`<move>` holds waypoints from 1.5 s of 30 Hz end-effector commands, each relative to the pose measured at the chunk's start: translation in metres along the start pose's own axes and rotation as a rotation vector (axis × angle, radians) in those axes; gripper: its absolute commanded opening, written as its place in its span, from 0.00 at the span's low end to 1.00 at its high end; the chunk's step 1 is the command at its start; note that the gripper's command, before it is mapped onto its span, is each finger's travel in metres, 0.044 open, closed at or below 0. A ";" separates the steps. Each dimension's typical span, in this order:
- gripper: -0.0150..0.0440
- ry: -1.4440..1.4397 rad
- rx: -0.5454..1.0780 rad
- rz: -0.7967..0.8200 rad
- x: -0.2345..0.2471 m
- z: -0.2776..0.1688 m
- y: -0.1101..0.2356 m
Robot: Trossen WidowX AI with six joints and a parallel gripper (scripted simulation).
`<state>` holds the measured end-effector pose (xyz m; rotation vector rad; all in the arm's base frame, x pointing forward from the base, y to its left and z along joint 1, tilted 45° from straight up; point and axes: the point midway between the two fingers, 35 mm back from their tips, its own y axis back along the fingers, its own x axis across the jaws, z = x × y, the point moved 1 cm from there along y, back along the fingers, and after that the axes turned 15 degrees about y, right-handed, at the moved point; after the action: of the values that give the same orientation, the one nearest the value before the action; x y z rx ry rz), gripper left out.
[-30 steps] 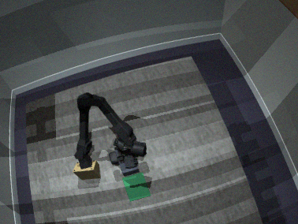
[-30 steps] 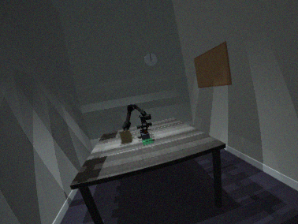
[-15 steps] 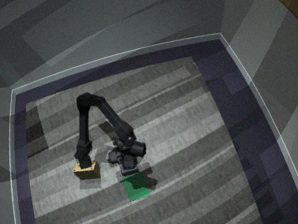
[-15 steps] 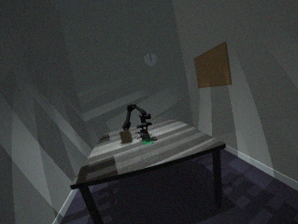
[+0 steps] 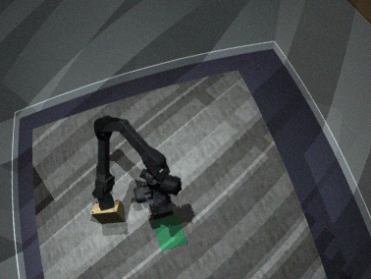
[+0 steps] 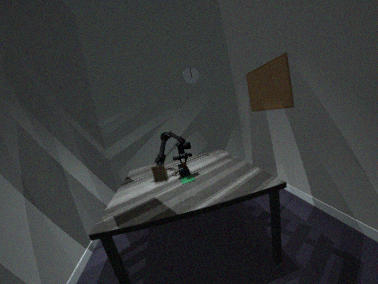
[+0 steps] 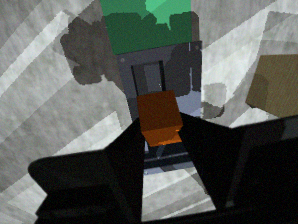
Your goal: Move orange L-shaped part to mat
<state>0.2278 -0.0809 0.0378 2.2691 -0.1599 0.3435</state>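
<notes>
Two jaws grip the orange L-shaped part [image 7: 159, 117] above the grey tray [image 7: 192, 70]; I judge a straight, level lift toward the green mat [image 7: 150, 25] safest.

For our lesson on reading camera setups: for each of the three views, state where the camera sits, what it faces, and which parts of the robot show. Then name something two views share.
Top: high overhead, looking down at the table; whole arm shows.
Exterior: far across the room, facing the table; arm appears small.
Wrist: on the gripper, looking down at the orange part, grey tray; only dark fingers show.
Shared: green mat in top and wrist.
</notes>
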 end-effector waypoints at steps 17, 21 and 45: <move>0.25 0.000 0.005 0.007 0.001 -0.001 0.033; 0.25 0.000 0.005 0.007 0.001 -0.001 0.039; 0.25 0.000 0.004 0.006 -0.003 0.009 0.058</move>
<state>0.2150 -0.1207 0.0792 2.2725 -0.1724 0.3503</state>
